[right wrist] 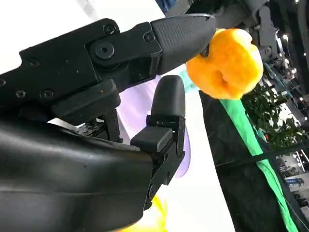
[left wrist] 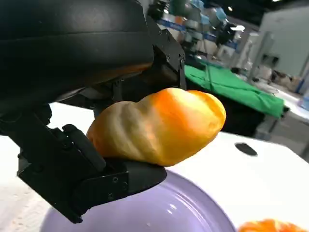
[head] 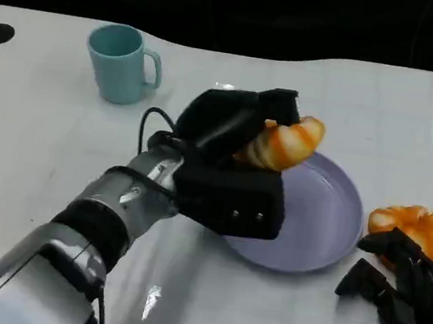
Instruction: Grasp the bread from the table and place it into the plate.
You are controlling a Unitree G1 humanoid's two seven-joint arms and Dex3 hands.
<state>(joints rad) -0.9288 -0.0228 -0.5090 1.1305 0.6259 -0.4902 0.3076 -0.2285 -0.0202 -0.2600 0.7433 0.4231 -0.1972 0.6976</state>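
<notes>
1. The table (head: 37, 130) bears the lilac plate (head: 329, 217), not yet holding bread.
2. The left hand (head: 228, 167) grips the bread (head: 283, 144) above the plate; release remains.
3. The right hand (head: 403, 290) rests spread beside an orange roll (head: 419, 229).

L arm (head: 105, 219) is reaching diagonally from near left toward centre, silver forearm w/ black cable looping at the wrist. L hand (head: 233, 160) is raised off the table, fingers (left wrist: 120, 179) curling under and over the bread (head: 283, 144), gripping it. R hand (head: 403, 294) is sitting low at near right, fingers (right wrist: 169, 34) pointing toward far left, slightly apart, not holding anything.
</notes>
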